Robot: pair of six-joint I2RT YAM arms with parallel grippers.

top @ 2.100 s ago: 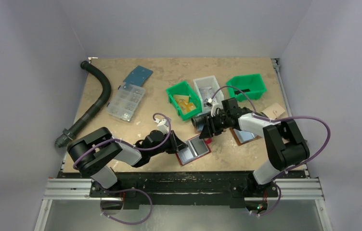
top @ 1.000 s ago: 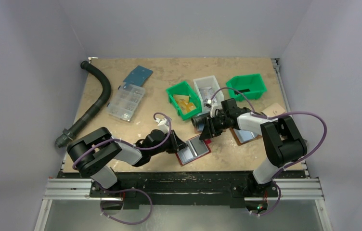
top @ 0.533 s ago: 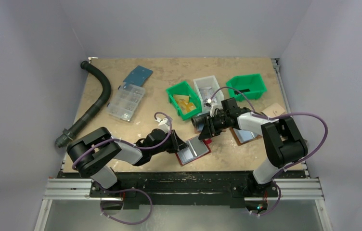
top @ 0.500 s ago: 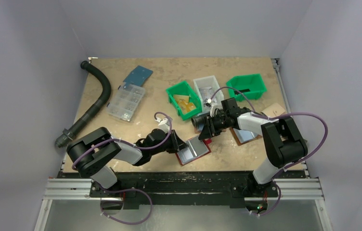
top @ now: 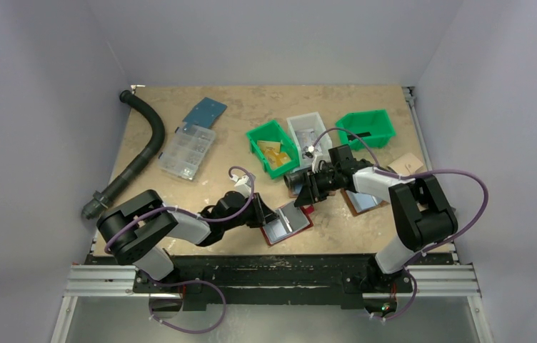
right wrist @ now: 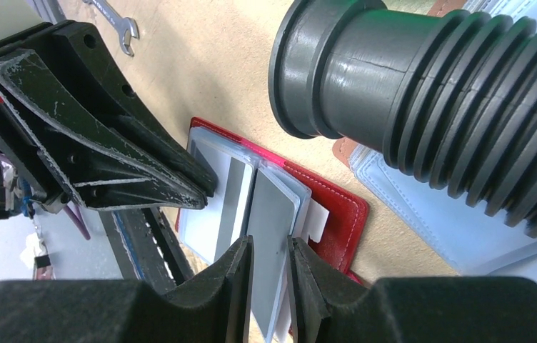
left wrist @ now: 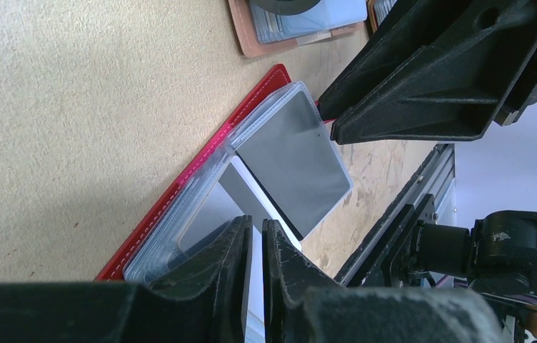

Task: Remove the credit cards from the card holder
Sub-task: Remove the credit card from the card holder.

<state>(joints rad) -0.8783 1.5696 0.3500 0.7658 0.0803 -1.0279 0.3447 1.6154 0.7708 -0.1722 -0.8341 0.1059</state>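
From my station I count two black two-finger grippers, the left gripper (left wrist: 257,229) and the right gripper (right wrist: 269,250). There is one dark red bifold card holder (right wrist: 340,218), with two flat grey cards (left wrist: 290,161) showing in it; any beneath I can't count. Upper centre and right of the overhead view: two green plastic bins (top: 255,136), one white plastic bin (top: 295,128). Upper left: one clear compartment box (top: 187,151), one blue flat plate (top: 205,112). Two dark ribbed hoses, a long hose (top: 148,139) and a short hose piece (right wrist: 430,93). Two brown folders with a pale blue inside (right wrist: 408,214), one small silver wrench (right wrist: 119,25)
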